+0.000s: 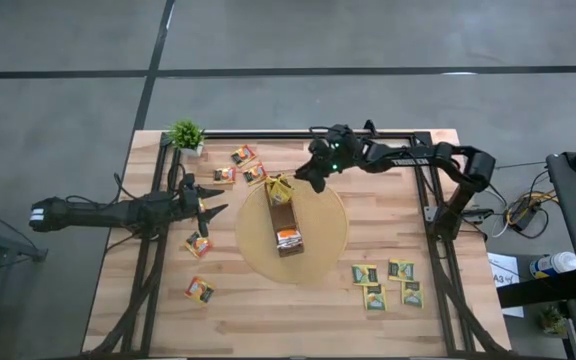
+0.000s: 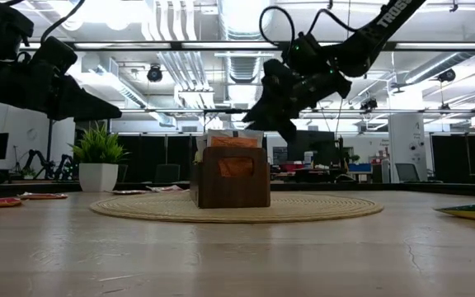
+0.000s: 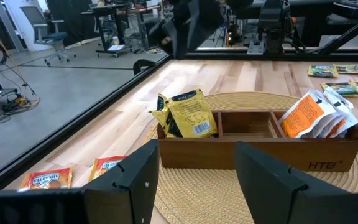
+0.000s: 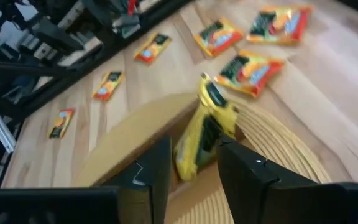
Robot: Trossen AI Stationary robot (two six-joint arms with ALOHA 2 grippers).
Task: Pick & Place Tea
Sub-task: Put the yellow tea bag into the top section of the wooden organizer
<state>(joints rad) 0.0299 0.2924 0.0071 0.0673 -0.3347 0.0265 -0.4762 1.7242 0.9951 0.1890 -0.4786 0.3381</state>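
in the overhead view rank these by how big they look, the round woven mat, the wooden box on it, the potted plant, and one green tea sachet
1. Round woven mat, clearly largest.
2. Wooden box, long and narrow.
3. Potted plant.
4. Green tea sachet, smallest, though close to the plant.

The yellow sachets [image 4: 205, 134] standing in the wooden box [image 3: 260, 146] are smeared by motion blur in the right wrist view, their print unreadable. From table height, the box's front wall hides all but the tops of the orange sachets [image 2: 233, 142], and a sachet at the right edge [image 2: 472, 212] is cut off. From above, the print on the green-and-yellow sachets [image 1: 388, 283] is too small to read.
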